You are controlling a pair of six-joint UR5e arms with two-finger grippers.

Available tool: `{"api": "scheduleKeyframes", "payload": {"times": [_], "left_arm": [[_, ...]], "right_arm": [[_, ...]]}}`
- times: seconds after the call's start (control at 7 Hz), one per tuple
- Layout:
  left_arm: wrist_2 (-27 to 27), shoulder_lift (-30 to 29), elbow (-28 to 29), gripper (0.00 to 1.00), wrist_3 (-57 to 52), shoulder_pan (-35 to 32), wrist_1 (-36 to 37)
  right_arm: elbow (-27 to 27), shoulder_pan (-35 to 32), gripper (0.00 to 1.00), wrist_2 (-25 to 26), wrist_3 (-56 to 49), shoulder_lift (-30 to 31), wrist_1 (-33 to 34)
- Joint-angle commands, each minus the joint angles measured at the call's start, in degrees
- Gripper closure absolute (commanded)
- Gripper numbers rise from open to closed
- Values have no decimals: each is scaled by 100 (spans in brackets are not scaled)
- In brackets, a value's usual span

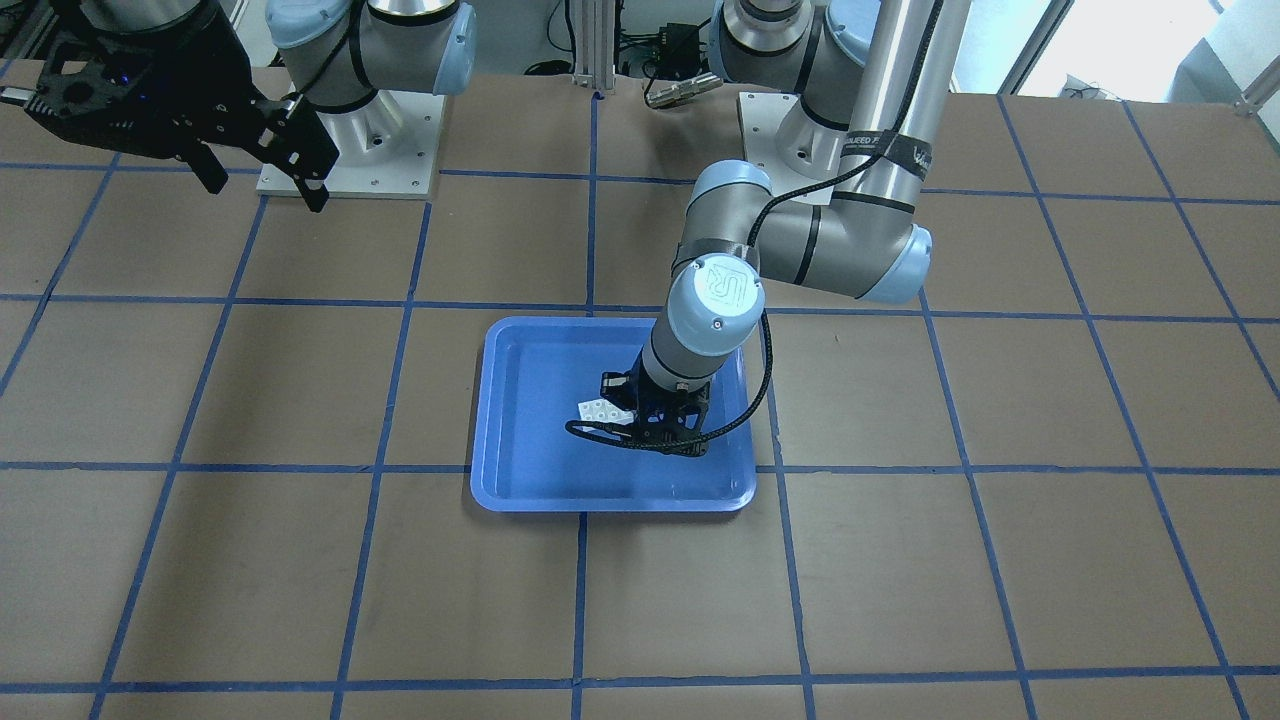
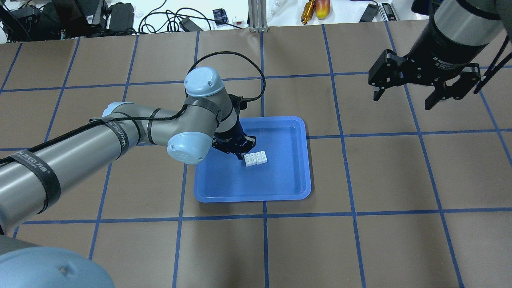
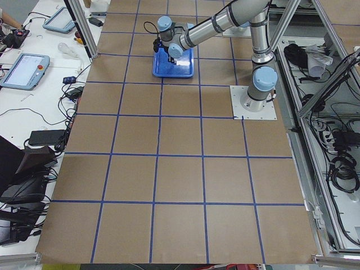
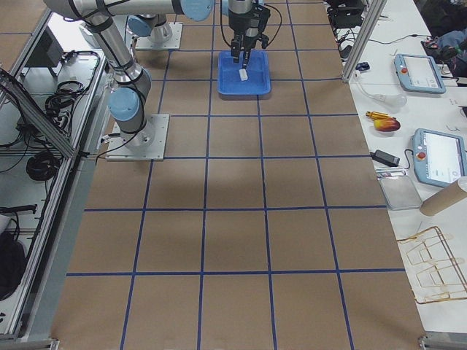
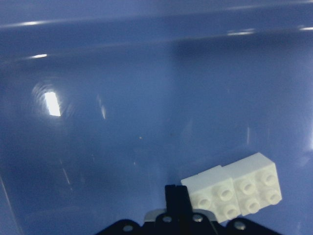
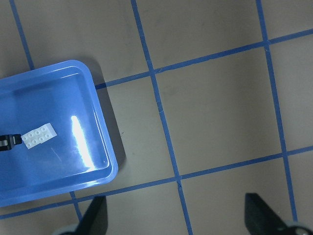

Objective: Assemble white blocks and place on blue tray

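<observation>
The two white blocks [image 2: 256, 158] are joined into one short oblong that lies studs up on the floor of the blue tray [image 2: 288, 180], near its middle. My left gripper [image 2: 243, 154] reaches down into the tray. In the left wrist view its fingers [image 5: 177, 196] stand together, touching the left end of the blocks [image 5: 234, 191], with no finger around them. My right gripper [image 2: 402, 102] is open and empty, raised well off to the tray's far right. The right wrist view shows the blocks [image 6: 39, 135] in the tray [image 6: 102, 147].
The table is brown with a blue tape grid. The two arm bases [image 1: 350, 150] stand at the robot's side of it. Cables and tools [image 2: 316, 10] lie beyond the far edge. The left arm's forearm [image 2: 120, 136] crosses over the table left of the tray.
</observation>
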State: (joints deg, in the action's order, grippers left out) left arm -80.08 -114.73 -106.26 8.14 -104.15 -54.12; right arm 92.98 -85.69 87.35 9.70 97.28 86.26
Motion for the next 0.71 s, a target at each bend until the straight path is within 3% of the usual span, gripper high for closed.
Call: {"api": "scheduleKeyframes", "payload": {"times": [0.0,0.57], "left_arm": [[1,3,0,100,21,-26,7],[-25,108,140,100,48,0,-19]], "right_arm": [[-17,-9,0,-16,172,10,-4],[18,-262,0,-7,768,-16,75]]}}
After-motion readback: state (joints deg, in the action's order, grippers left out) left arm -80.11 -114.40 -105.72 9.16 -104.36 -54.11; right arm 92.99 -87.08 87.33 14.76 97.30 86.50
